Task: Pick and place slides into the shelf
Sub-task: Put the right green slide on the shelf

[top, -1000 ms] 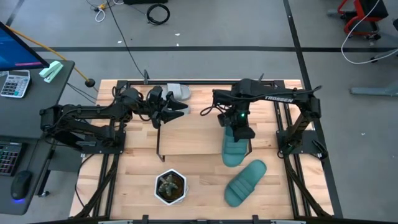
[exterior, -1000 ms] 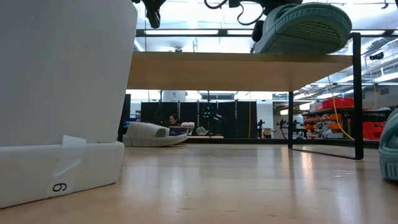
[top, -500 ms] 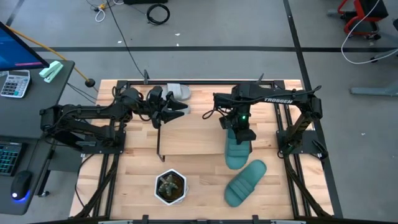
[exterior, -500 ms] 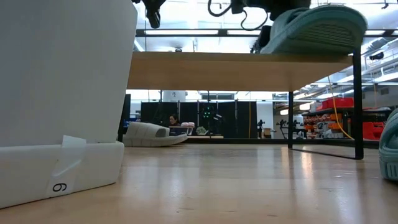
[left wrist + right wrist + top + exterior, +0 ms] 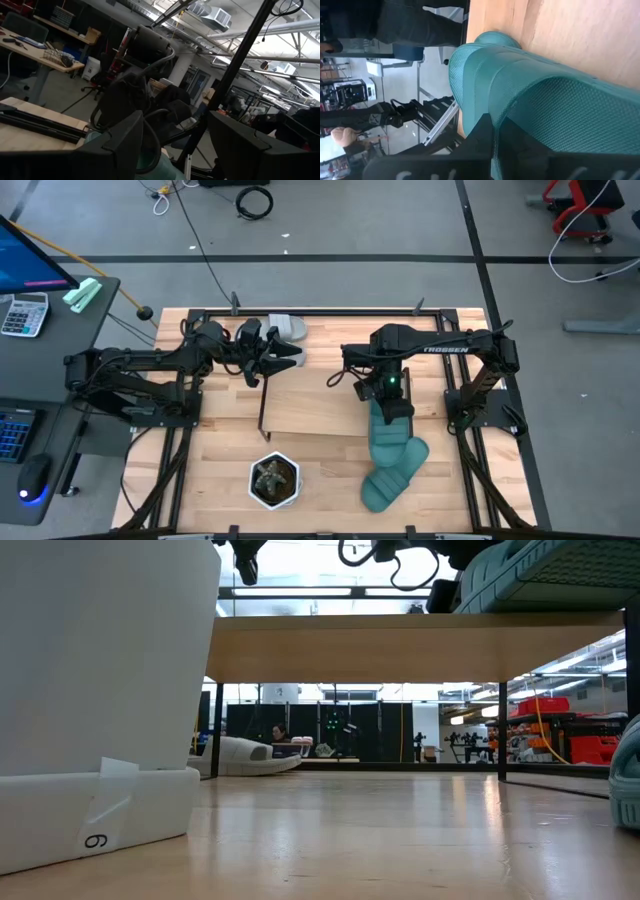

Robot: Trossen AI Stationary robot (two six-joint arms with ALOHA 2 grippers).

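High view showed the right claw [image 5: 393, 408] clamped on one teal slide [image 5: 388, 438] over the shelf [image 5: 310, 408]; its mate [image 5: 392, 476] and a grey slide [image 5: 285, 328] remained on the counter [image 5: 215, 470]; the left claw [image 5: 285, 356] stood apart.

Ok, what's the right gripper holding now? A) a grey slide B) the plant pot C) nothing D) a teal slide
D: the right gripper is shut on a teal slide at the shelf's right end.

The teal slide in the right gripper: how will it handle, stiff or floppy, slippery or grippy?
The teal slide probably flexes little: it keeps its shape in the right gripper. Its textured sole likely resists sliding on the shelf.
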